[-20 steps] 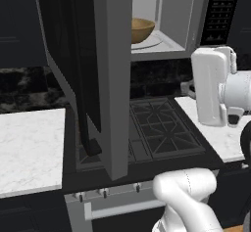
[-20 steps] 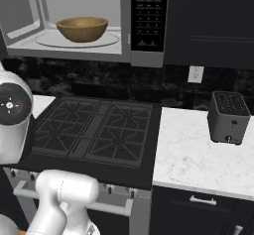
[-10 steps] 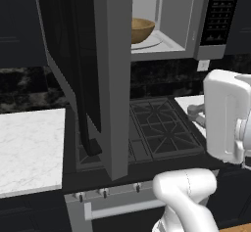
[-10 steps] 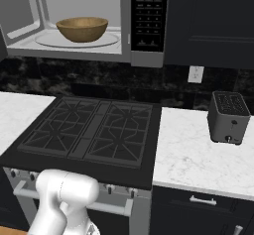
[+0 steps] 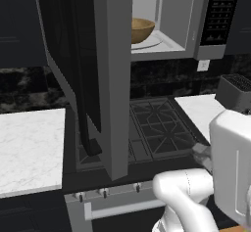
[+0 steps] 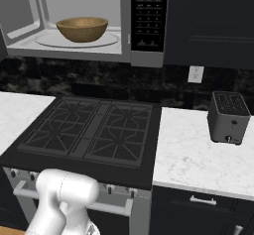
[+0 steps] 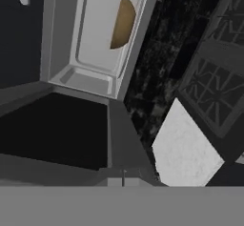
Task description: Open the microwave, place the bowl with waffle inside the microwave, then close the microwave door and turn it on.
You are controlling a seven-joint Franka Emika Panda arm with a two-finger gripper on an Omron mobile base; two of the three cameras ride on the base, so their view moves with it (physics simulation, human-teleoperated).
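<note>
The microwave point(image 5: 182, 15) point(image 6: 149, 16) hangs above the stove with its cavity exposed. Its door point(image 5: 115, 79) stands swung far out to the left, the dark handle bar on its outer side. The brown wooden bowl point(image 5: 140, 29) point(image 6: 82, 29) point(image 7: 125, 22) rests on the glass turntable inside. The waffle is hidden below the bowl's rim. My gripper point(image 7: 122, 178) is shut on nothing, low and in front of the door's dark panel point(image 7: 52, 129), looking up at the cavity. The arm's white body fills the lower right of the left base view.
A black gas stove point(image 6: 94, 130) point(image 5: 157, 128) lies under the microwave, with oven knobs and a handle bar along its front. White marble counters point(image 5: 29, 148) point(image 6: 198, 154) flank it. A dark toaster point(image 6: 228, 117) stands on the right counter below a wall outlet point(image 6: 196, 74).
The arm has swung right and lower in the left base view and its hand end has left the right base view. Bowl and door have not moved.
</note>
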